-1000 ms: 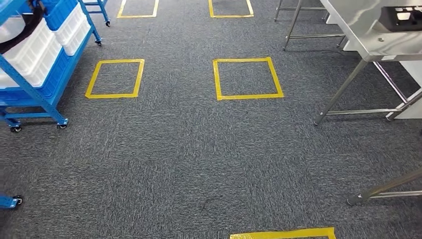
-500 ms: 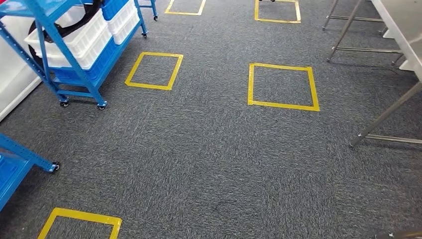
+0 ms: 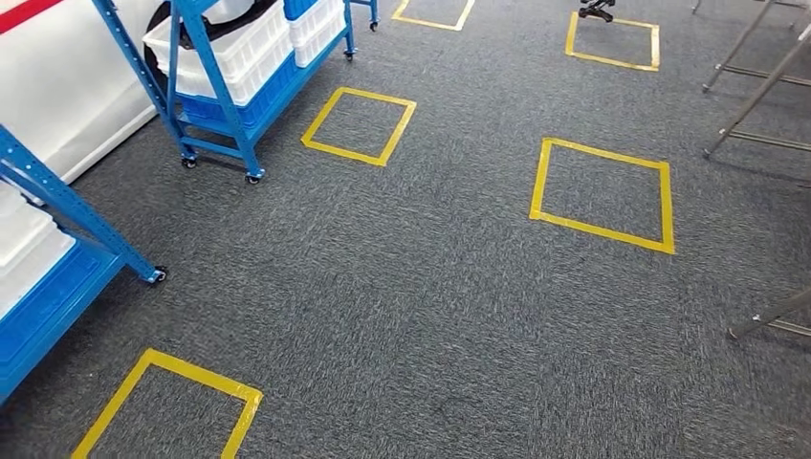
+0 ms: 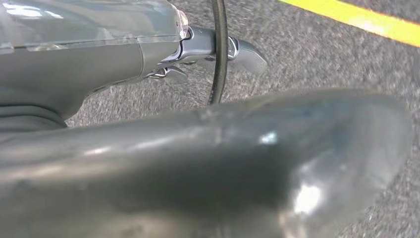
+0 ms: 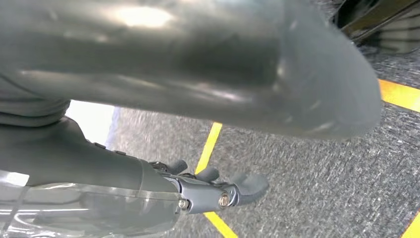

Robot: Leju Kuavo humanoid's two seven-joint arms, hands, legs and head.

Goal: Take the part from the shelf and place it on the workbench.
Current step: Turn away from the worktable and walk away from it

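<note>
A blue wheeled shelf (image 3: 212, 88) stands at the far left in the head view, with white bins (image 3: 239, 57) on blue trays. A black looped part (image 3: 239, 19) lies in the top white bin. My left hand (image 4: 208, 47) hangs over the grey carpet, fingers stretched out and nothing in it. A thin black cord crosses in front of those fingers, and I cannot tell what it belongs to. My right hand (image 5: 213, 191) also hangs over the carpet, fingers out and holding nothing. The workbench top is out of sight.
A second blue shelf (image 3: 57, 206) with white bins stands close at the left edge. Yellow tape squares (image 3: 602, 196) mark the carpet. Metal workbench legs (image 3: 756, 91) stand at the far right, and another leg (image 3: 770, 320) lower down.
The camera has turned left: the shelves have come further into the picture and the workbench has slid out at the right. The things themselves have not moved.
</note>
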